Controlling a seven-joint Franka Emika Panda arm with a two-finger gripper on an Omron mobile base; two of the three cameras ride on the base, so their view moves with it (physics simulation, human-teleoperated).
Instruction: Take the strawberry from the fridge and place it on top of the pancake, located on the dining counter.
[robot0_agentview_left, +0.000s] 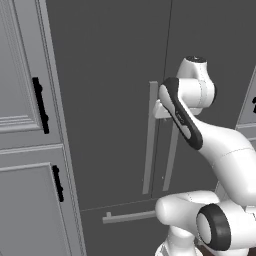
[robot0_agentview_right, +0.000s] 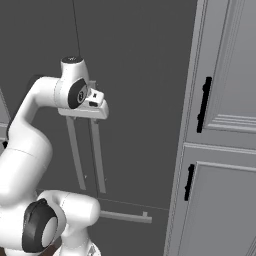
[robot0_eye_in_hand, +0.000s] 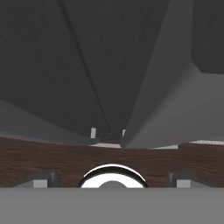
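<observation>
Up close in the left base view, my arm reaches to the closed fridge (robot0_agentview_left: 115, 100). Right base view: gripper (robot0_agentview_right: 92, 111) at its bar handles (robot0_agentview_right: 97, 155). Hand view: fingertips (robot0_eye_in_hand: 41, 180) apart, nothing held. Strawberry presumably inside; next, pull a door open.

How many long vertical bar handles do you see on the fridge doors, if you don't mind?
2: the left handle and the right handle hang side by side at the door seam of the fridge, their tops partly hidden behind the arm.
</observation>
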